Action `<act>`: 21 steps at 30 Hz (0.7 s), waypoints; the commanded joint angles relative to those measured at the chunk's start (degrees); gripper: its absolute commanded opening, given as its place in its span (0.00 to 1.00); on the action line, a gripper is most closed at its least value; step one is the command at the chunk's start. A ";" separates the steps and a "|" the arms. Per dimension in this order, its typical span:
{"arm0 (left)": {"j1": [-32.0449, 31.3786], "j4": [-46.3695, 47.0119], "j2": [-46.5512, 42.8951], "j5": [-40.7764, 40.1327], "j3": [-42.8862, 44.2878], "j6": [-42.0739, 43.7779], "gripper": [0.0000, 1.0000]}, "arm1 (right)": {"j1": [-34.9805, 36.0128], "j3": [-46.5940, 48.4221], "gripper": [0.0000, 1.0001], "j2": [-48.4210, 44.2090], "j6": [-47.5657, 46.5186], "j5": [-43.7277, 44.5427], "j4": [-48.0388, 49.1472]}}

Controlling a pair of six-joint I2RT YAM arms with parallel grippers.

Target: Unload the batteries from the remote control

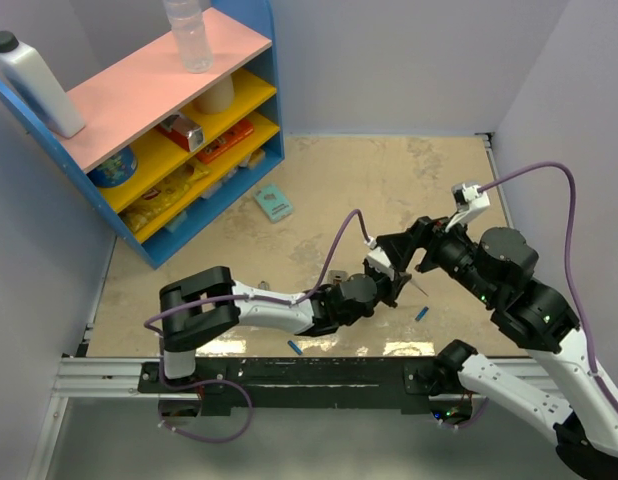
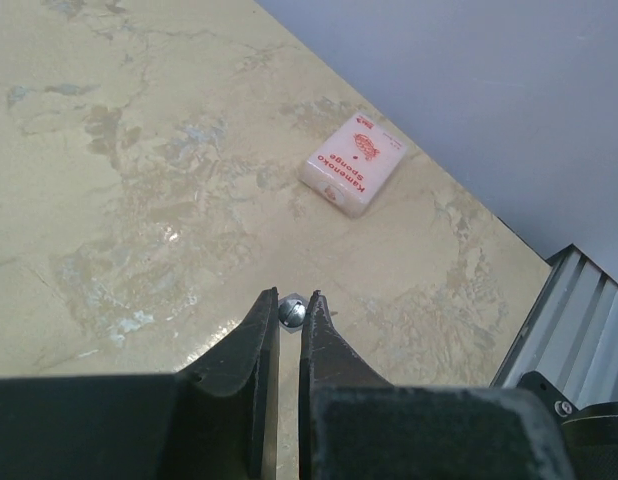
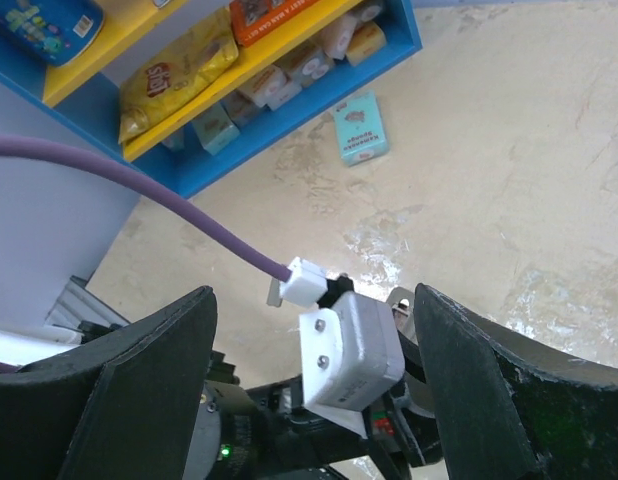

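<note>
Both batteries are lying loose on the beige table (image 1: 319,190). The first battery (image 1: 421,313) is resting diagonally just beside the arms' tips, nearest the left gripper; the right gripper (image 3: 311,298) is hanging wide and empty. The second battery (image 1: 295,346) is lying by the front edge. The left gripper (image 2: 291,296) is pinching a small grey piece (image 2: 292,311), jaws narrow. The remote is not showing clearly.

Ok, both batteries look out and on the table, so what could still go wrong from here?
1. The open right gripper hovers right by the left wrist camera and its purple cable; moving either arm risks a collision or snag.
2. One battery lies at the table's near edge beside the left arm, the other battery close to the left gripper; a sweep could knock either away.
3. The left gripper pinches a small silvery piece at its very tips; it may slip.
</note>
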 commanded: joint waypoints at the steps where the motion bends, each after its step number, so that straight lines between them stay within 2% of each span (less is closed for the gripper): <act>1: 2.00 -1.73 -4.14 -2.18 -0.72 -0.18 0.00 | 0.02 -0.79 0.82 0.83 0.00 0.10 1.56; 6: 5.52 -5.77 -5.11 0.28 -2.83 -5.00 0.00 | 0.02 -2.02 0.82 1.71 0.97 1.60 0.42; 11: 11.49 -4.99 -5.55 9.49 -5.90 -8.53 0.00 | 0.02 -2.90 0.81 1.97 1.14 2.30 0.07; 17: 16.07 -3.76 -3.53 17.84 -5.29 -9.23 0.00 | 0.02 -2.90 0.82 2.15 1.14 3.00 0.06; 21: 18.18 -6.03 0.07 22.52 -2.13 -9.33 0.13 | 0.02 -3.34 0.81 2.76 1.23 2.56 0.24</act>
